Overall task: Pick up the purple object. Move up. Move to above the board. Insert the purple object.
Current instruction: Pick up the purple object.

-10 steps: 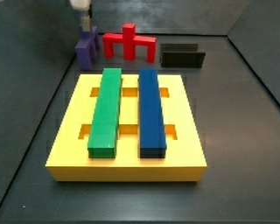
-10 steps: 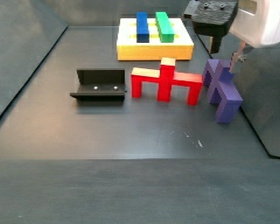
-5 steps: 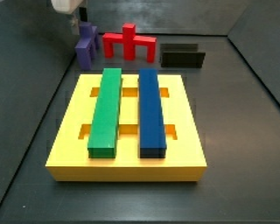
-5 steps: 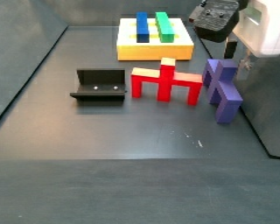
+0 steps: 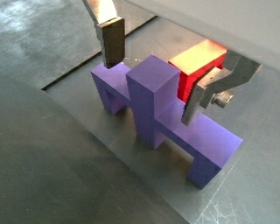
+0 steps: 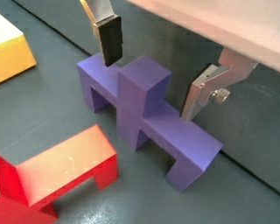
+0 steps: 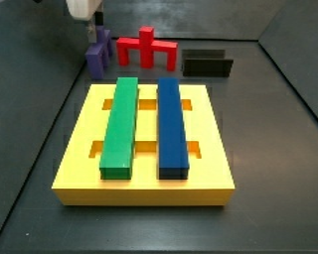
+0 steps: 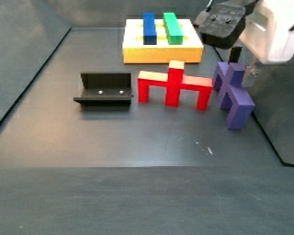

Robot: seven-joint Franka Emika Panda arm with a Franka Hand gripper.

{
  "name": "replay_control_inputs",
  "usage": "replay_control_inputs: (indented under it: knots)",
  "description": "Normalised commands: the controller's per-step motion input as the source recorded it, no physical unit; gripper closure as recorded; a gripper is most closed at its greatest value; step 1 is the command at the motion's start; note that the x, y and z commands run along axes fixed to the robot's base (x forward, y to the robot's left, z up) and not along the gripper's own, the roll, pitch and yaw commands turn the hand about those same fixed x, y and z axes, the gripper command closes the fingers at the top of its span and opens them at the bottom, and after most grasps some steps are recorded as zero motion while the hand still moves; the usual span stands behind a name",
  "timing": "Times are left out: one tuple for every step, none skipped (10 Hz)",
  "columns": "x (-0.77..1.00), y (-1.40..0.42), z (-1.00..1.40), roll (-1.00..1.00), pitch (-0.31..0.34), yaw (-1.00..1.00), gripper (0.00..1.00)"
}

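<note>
The purple object [image 5: 166, 131] stands on the dark floor, a flat piece with an upright post; it also shows in a wrist view [image 6: 166, 131] and both side views [image 7: 95, 57] [image 8: 233, 95]. My gripper [image 5: 152, 87] [image 6: 149, 87] is open just above it, with one finger on each side of the post and not touching it. In the side views the gripper [image 7: 92, 27] [image 8: 242, 57] hangs over the purple object. The yellow board [image 7: 82, 149] [image 8: 131, 41] carries a green bar [image 7: 119, 124] and a blue bar [image 7: 173, 124].
A red object [image 7: 146, 48] [image 8: 175, 84] stands right beside the purple one and shows in both wrist views [image 5: 195, 57] [image 6: 66, 166]. The dark fixture [image 7: 207, 63] [image 8: 107, 89] stands beyond it. Grey walls enclose the floor.
My gripper has shifted slightly above the purple object and stays open. The purple object has not moved.
</note>
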Motion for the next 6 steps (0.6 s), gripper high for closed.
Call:
replay_control_inputs:
  knots:
    - [0.0,0.0,-0.18,0.0,0.0,-0.13,0.0]
    - [-0.02,0.0,-0.15,-0.02,0.0,-0.16,0.0]
    - [0.0,0.0,-0.1,-0.05,-0.006,-0.17,0.0]
    - [0.0,0.0,-0.08,-0.07,-0.016,-0.17,0.0]
    - [0.0,0.0,-0.05,-0.08,-0.023,-0.1,0.0]
    - [0.0,0.0,0.0,-0.01,0.0,0.0,0.0]
